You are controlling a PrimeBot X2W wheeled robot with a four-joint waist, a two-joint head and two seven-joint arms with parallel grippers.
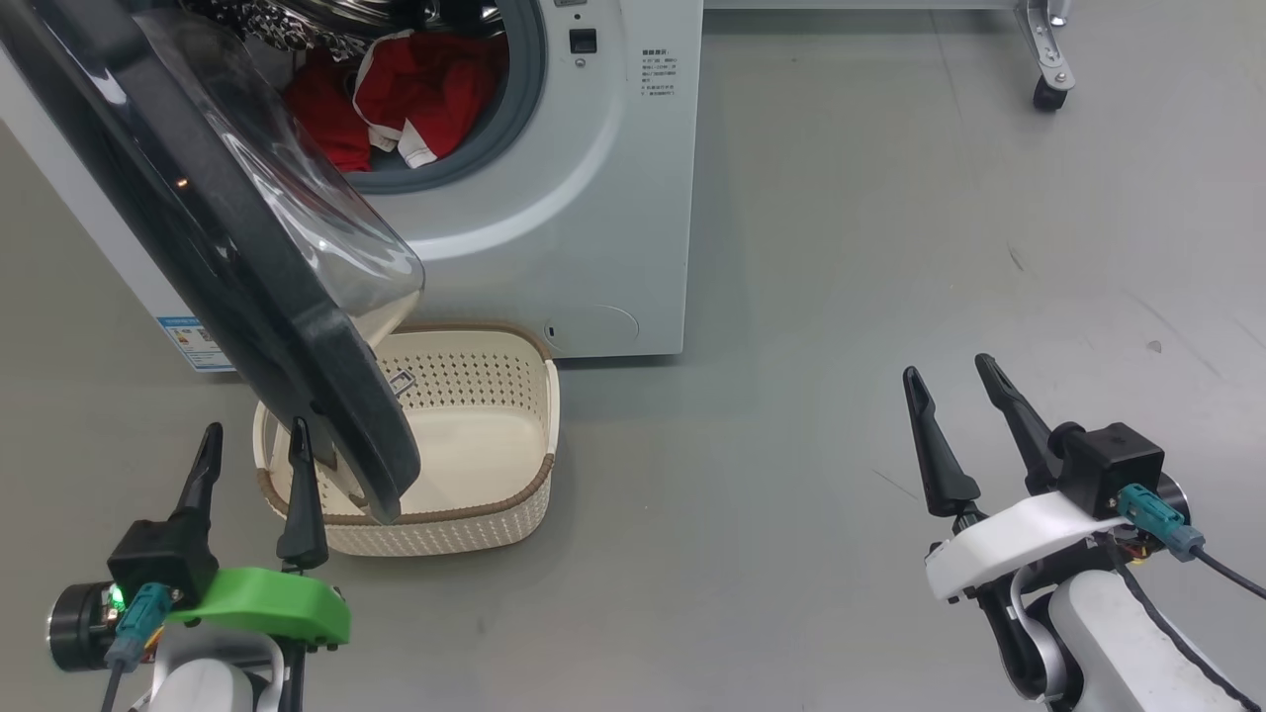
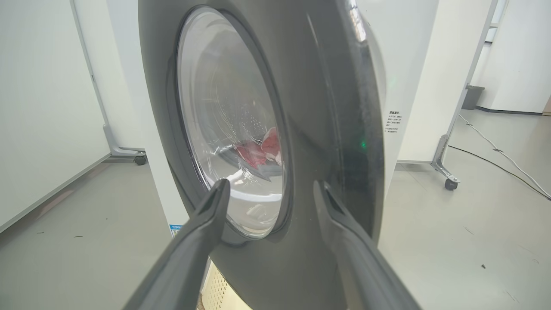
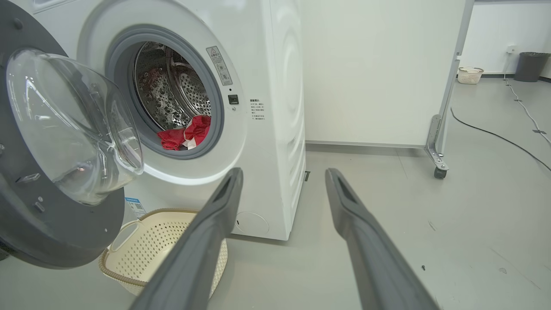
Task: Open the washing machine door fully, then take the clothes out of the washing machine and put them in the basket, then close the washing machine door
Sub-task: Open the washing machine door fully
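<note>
Grey smooth floor [image 1: 841,297] carries the big white front-loading washing machine [image 1: 613,198]. Its large round door [image 1: 247,297], with a glossy black rim and a bulging clear glass bowl, stands swung out from the grey-gasketed porthole [image 1: 524,109]. Bright red clothes [image 1: 415,99] with white trim lie inside the perforated steel drum [image 3: 189,94], at the porthole's lower edge. Just in front of the machine sits the small cream perforated plastic basket [image 1: 475,435] with a brown woven-look rim, partly under the door. The left tool [image 1: 255,428] hovers just before the door's outer face, its fingers spread wide and holding nothing; whether it touches the door I cannot tell. The right tool [image 1: 946,366], well off to the right over bare floor, is likewise spread wide and empty.
</note>
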